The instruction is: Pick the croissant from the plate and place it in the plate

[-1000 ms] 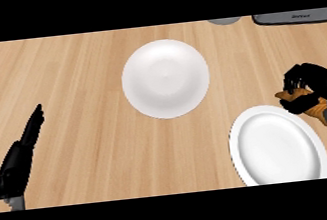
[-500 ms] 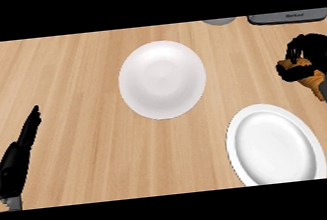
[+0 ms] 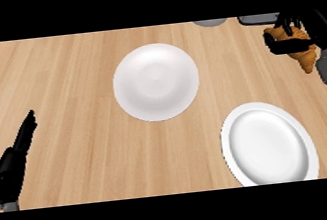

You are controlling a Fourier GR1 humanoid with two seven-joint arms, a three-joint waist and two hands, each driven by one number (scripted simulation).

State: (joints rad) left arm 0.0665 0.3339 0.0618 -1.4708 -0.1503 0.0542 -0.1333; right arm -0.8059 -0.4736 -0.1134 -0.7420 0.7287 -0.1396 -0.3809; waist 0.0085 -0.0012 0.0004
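1. Croissant (image 3: 303, 53) was held in the right hand (image 3: 297, 30) at the upper right of the head view, near the counter's far edge; the black fingers were curled round its upper part, and its golden-brown lower end stuck out below them toward the forearm.
2. Compared with half a second before, the right hand had moved further up and away from the near plate; a second before, it had been close beside that plate's upper right rim; now it was well apart from it.
3. White plate (image 3: 269, 144) at the lower right lay bare on the wooden counter (image 3: 66, 77); its right part reached close to the grey right forearm, which ran down the view's right edge.
4. Second white plate (image 3: 155, 81), rounder and nearer the middle, also carried nothing; it sat up and to the left of the first, the two apart; the croissant was to its right, well clear of its rim.
5. Left hand (image 3: 16, 160) rested at the lower left with its fingers straight and together, pointing up the view, holding nothing; its pose matched the earlier frames.
6. Dark flat object (image 3: 258, 19) showed at the top edge just left of the right hand, and a grey rounded thing (image 3: 209, 22) beside it; both were cut off by the edge, so what they were could not be told.
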